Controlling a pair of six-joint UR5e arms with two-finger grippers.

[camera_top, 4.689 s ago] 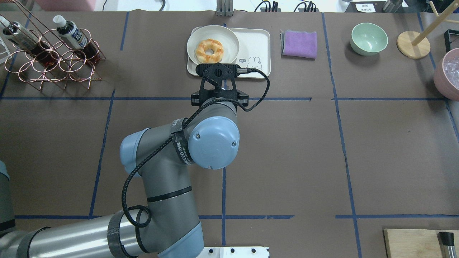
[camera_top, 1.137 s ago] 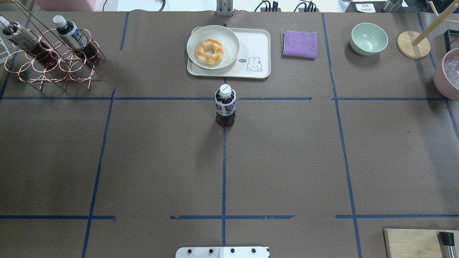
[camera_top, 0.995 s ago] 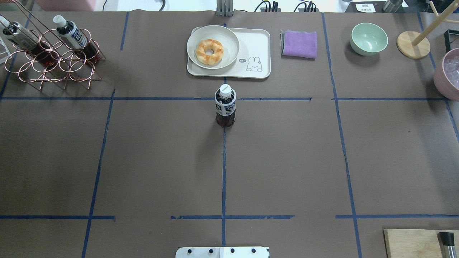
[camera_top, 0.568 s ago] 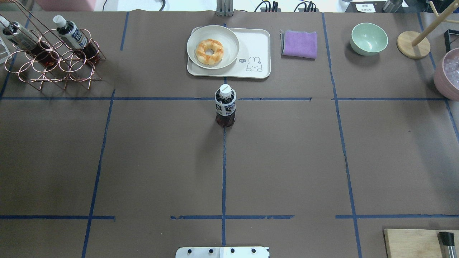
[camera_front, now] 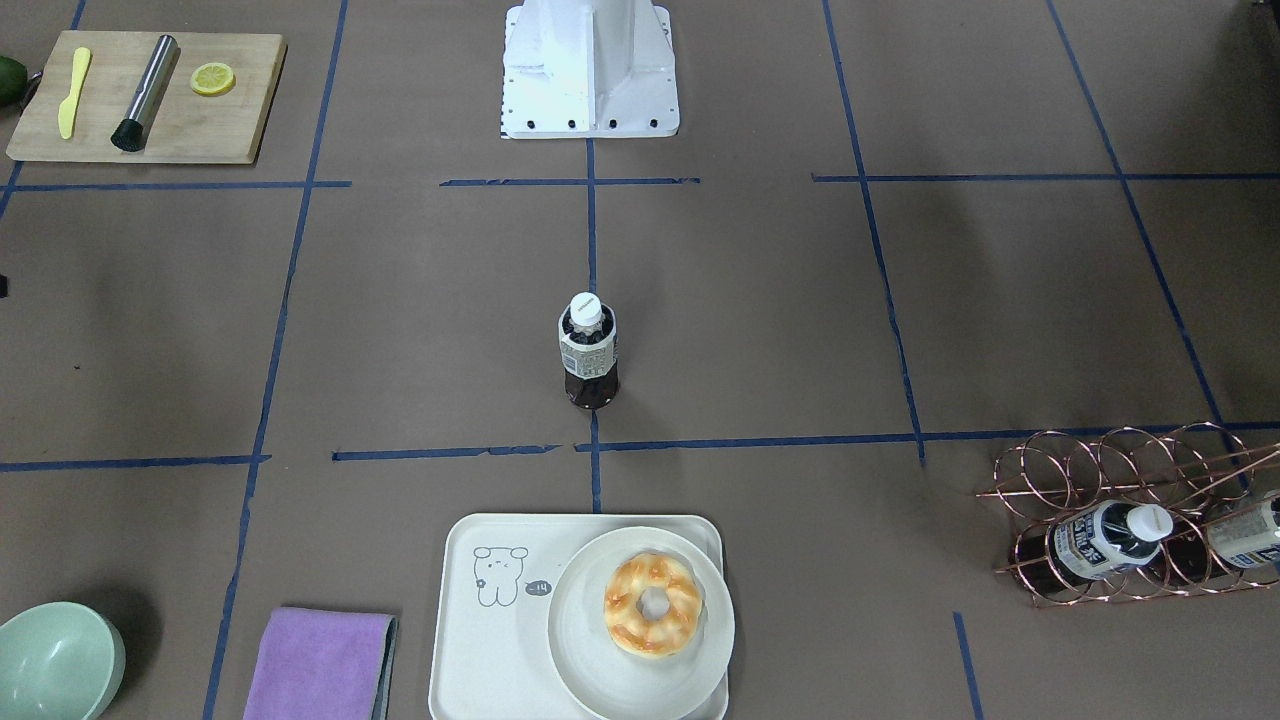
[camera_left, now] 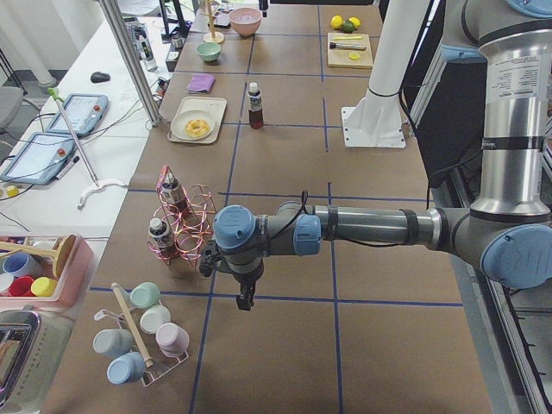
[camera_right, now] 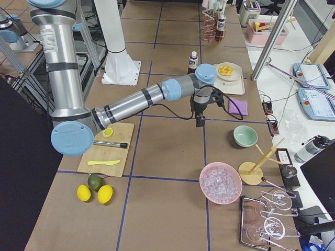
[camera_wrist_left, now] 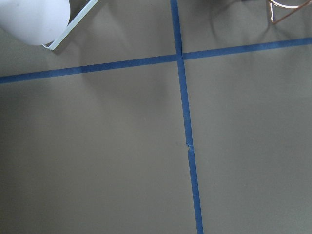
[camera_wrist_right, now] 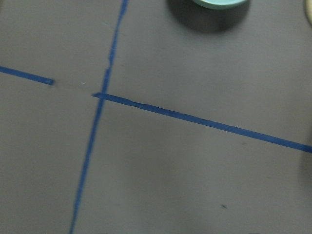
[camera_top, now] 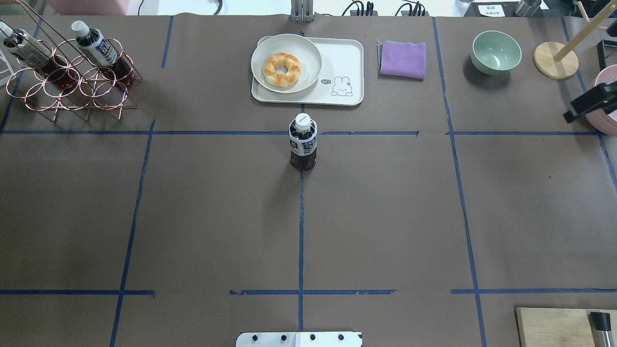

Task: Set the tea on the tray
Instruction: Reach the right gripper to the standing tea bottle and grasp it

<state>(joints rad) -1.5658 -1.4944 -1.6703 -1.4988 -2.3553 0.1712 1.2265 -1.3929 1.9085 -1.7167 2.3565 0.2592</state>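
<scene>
The tea [camera_top: 302,144] stands upright on the brown table, on the centre tape line, a short way in front of the tray [camera_top: 343,58]; it also shows in the front view [camera_front: 587,350]. The tray [camera_front: 480,640] holds a round plate. Nothing grips the bottle. My left gripper [camera_left: 245,300] hangs over the table's left end near the copper rack, far from the tea; I cannot tell whether it is open. A black part of my right gripper [camera_top: 589,103] shows at the overhead view's right edge; it hangs over the table [camera_right: 199,121] near the purple cloth, and I cannot tell its state.
A white plate [camera_top: 308,50] with a donut [camera_top: 281,69] fills the tray's left half. A copper rack [camera_top: 67,82] with two more bottles stands far left. A purple cloth [camera_top: 403,59], green bowl [camera_top: 496,52] and pink ice bowl [camera_right: 221,182] are right. A wooden board [camera_front: 150,125] lies near the base.
The left arm, over the bottle by the tray 4.7 s ago, has left the overhead view; the bottle stands free. The right gripper's black part has come in at the right edge.
</scene>
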